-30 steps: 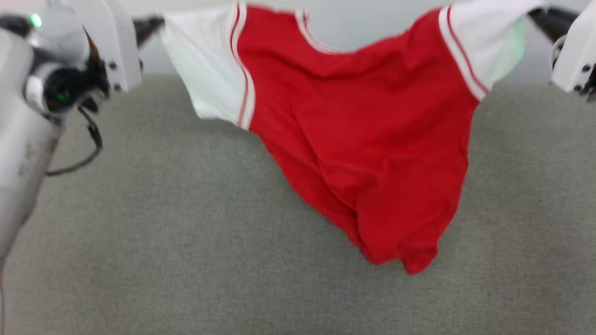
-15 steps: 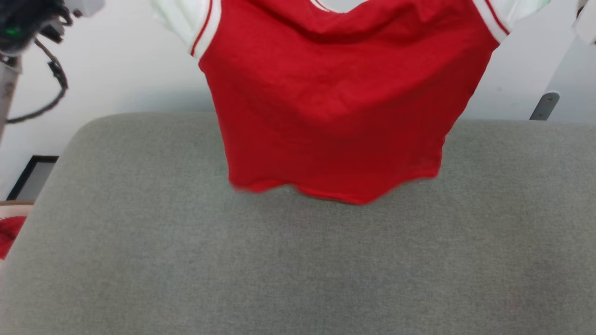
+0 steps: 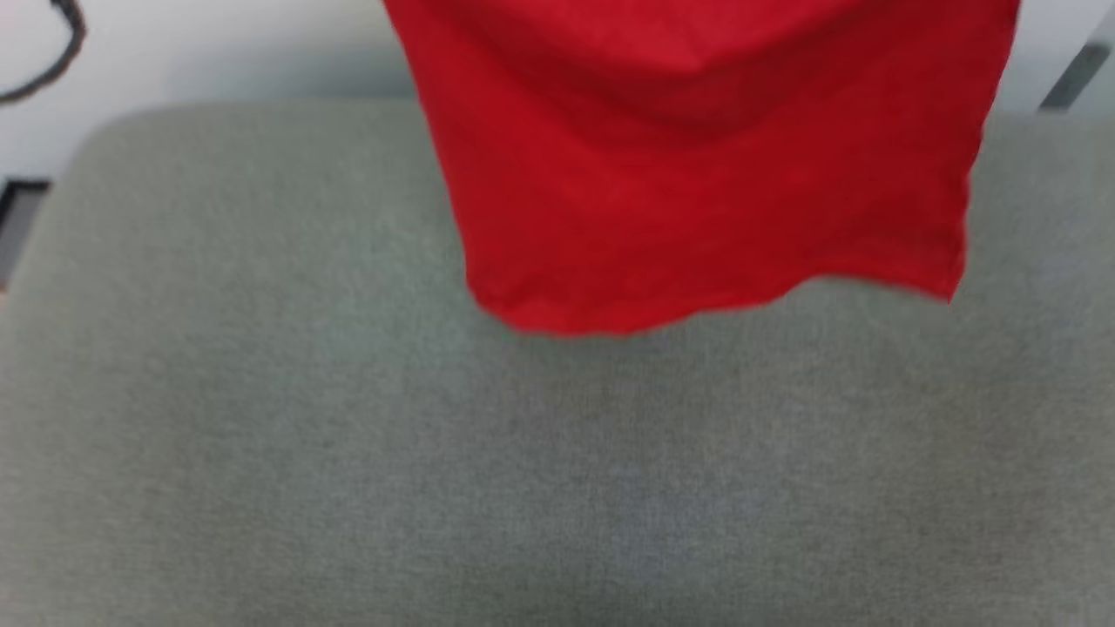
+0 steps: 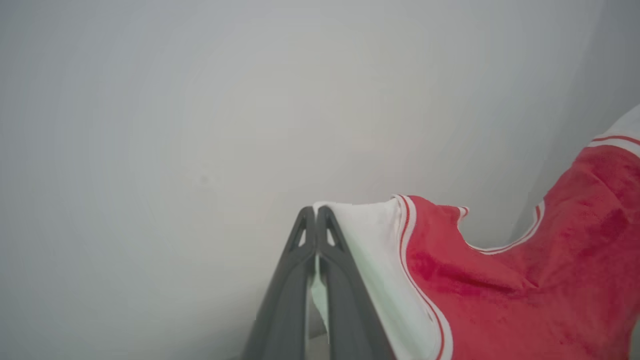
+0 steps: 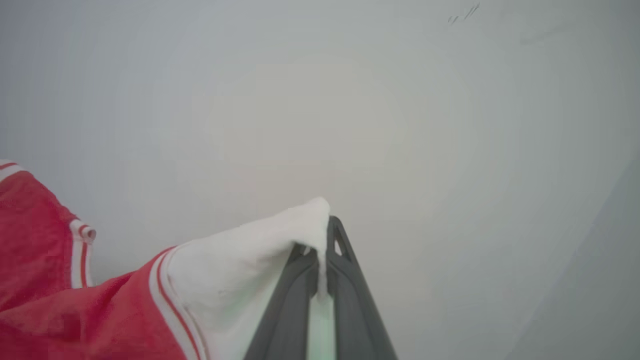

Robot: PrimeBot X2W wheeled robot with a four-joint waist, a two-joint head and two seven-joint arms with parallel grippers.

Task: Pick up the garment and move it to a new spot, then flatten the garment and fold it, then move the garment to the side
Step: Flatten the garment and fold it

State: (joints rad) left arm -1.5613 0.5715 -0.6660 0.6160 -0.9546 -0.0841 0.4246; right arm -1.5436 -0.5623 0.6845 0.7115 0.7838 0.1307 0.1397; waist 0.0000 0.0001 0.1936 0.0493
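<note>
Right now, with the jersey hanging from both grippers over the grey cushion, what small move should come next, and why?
Probably lower both arms together to lay the garment down hem first. The left gripper and right gripper each pinch a white sleeve, and it hangs spread over the grey cushion, not yet laid flat.

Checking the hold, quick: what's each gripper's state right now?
Left gripper: shut on the garment, at a white sleeve.
Right gripper: shut on the garment, at the other white sleeve.
</note>
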